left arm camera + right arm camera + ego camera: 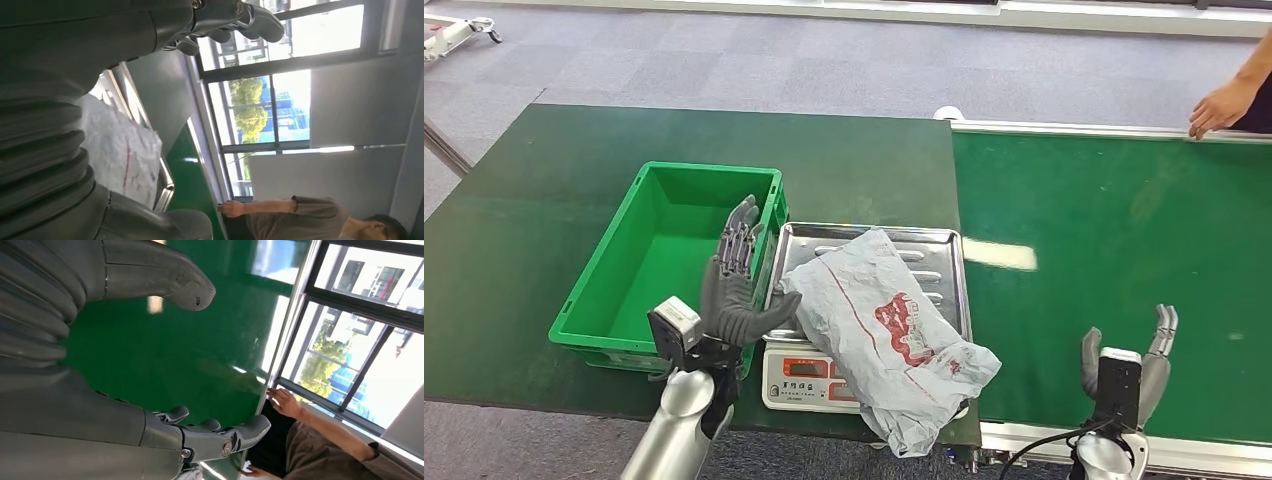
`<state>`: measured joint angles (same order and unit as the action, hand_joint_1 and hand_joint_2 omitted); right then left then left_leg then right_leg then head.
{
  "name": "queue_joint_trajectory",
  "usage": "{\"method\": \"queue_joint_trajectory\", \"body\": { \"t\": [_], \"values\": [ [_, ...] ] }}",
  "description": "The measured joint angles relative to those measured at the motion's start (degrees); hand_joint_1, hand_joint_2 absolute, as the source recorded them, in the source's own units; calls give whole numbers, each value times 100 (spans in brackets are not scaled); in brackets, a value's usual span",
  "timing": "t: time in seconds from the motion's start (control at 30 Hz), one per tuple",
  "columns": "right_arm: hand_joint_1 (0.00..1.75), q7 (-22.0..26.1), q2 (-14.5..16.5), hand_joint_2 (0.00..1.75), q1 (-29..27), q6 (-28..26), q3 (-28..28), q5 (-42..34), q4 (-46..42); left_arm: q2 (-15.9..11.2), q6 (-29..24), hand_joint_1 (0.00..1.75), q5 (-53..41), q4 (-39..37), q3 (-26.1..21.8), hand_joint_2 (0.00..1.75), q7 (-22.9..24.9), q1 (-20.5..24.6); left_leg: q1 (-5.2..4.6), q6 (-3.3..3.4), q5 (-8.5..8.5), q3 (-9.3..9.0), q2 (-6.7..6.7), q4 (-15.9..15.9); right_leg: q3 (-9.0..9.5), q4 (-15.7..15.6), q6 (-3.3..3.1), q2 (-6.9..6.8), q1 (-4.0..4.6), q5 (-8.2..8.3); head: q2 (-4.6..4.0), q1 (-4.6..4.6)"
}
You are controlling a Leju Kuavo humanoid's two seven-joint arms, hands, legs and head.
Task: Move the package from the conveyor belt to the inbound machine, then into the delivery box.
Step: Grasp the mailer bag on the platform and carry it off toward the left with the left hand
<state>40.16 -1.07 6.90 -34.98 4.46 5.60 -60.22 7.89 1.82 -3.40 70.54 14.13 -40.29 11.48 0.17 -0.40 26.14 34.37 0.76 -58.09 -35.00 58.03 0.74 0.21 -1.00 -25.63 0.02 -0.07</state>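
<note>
A crumpled white plastic package [889, 330] with red print lies across the steel tray [936, 242] of the weighing scale [799, 380], its near end hanging over the table's front edge. In the left wrist view the package [117, 150] sits just beyond the palm. My left hand [736, 288] stands upright with fingers spread, right beside the package's left edge, thumb close to it, holding nothing. My right hand [1126, 365] hovers open over the near edge of the green conveyor belt [1114, 260], empty. The green delivery box [669, 262] sits left of the scale, empty.
A person's hand [1221, 106] rests on the far rail of the conveyor at the upper right; the same person [320, 450] appears in the right wrist view. The dark green table [534, 200] stretches to the left of the box.
</note>
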Motion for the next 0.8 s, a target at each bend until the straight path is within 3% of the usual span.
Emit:
{"method": "queue_joint_trajectory", "body": {
  "t": [0.13, 0.37, 0.47, 0.63, 0.8],
  "values": [
    [0, 1, 3, 175, 8, 190, 0, -78, 7, -359, -692, 0, -557, 170, 589, 175, 1, 412, 0, 1, -1, 0, 4, 0, 5, 0, 0, -5, 0, 0, 0, 1],
    [0, 0, 4, 175, 10, 267, 0, -109, 8, -674, -995, 0, -922, 145, 1176, 175, 2, 730, 0, 0, -1, -4, -3, 0, 2, 1, 0, 4, -1, 0, 0, 0],
    [0, 1, 4, 175, 14, 307, 0, -84, 23, -782, -1210, 0, -1681, -117, 1550, 175, 4, 982, 0, 0, -1, -3, 4, 0, 4, 0, 0, -5, -1, 0, 0, 0],
    [0, 2, 12, 175, 17, 312, 0, 7, 52, -791, -444, 0, -3298, -1032, 2129, 175, 322, 1482, -1, 0, -1, -6, -2, 0, 4, 1, 0, 1, -2, 2, 0, 1],
    [0, 2, 28, 175, 7, 313, 4, 67, 79, -663, 491, 0, -4129, -2129, 2589, 175, 838, 1893, -1, -1, -2, -8, -5, -1, 4, 1, 1, 6, -2, 4, 0, 0]
  ]
}}
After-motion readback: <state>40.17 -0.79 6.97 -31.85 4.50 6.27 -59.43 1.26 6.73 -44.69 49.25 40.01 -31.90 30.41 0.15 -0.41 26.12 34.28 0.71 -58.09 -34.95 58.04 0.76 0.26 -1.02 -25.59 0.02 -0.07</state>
